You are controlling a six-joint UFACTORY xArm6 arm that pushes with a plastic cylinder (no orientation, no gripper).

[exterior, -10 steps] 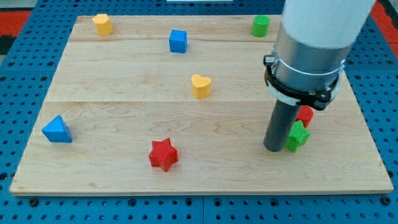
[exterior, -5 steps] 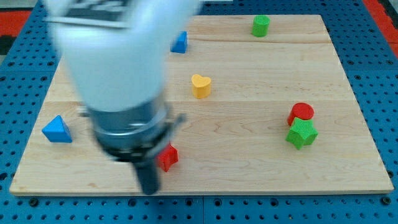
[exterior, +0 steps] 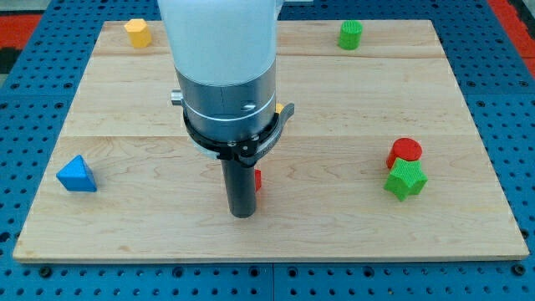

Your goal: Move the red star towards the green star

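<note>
My tip [exterior: 242, 213] rests on the wooden board [exterior: 334, 226] near the bottom centre. The red star [exterior: 257, 179] is almost wholly hidden behind the rod; only a red sliver shows at the rod's right edge, touching or nearly touching it. The green star [exterior: 405, 180] lies far to the view's right, with a red cylinder [exterior: 405, 151] right above it, touching it.
A blue triangle [exterior: 76, 174] lies at the left edge. A yellow block [exterior: 138, 33] is at the top left, a green cylinder [exterior: 351, 34] at the top right. The arm's body hides the board's middle, including the yellow heart and blue cube seen earlier.
The arm swung from the green star at the right to left of centre, then came back slightly right to the red star. The red star has shifted slightly right and up.
</note>
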